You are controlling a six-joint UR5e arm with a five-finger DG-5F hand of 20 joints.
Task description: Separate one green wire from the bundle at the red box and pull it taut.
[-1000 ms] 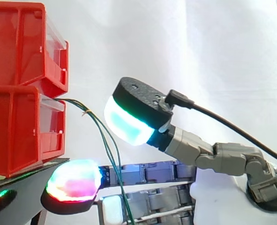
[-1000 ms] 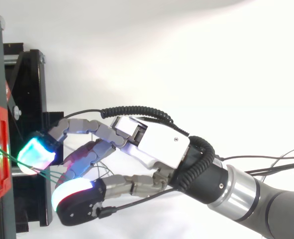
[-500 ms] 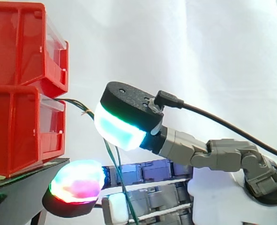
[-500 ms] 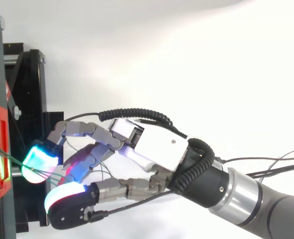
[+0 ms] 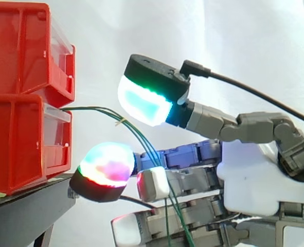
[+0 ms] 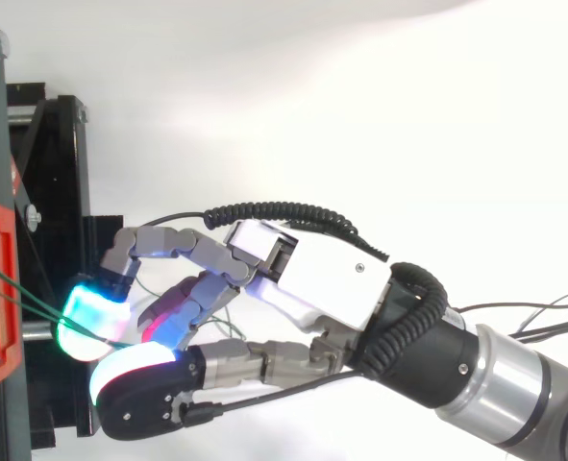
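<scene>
Green wires [image 5: 97,109] exit the lower red box [image 5: 23,144], run together toward 4 o'clock in side view, pass thru the hand [image 5: 249,175], then drop to 6. Box is at the hand's 9 o'clock; same in top view. Can't tell if the hand grips any wire or the wires just lie across it. Bundle looks unseparated, w/ a bend in it. Pull prob goes toward 3 o'clock, away fr the box.

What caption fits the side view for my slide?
Robot hand set among slack green wires trailing from the lower red bin.
</scene>
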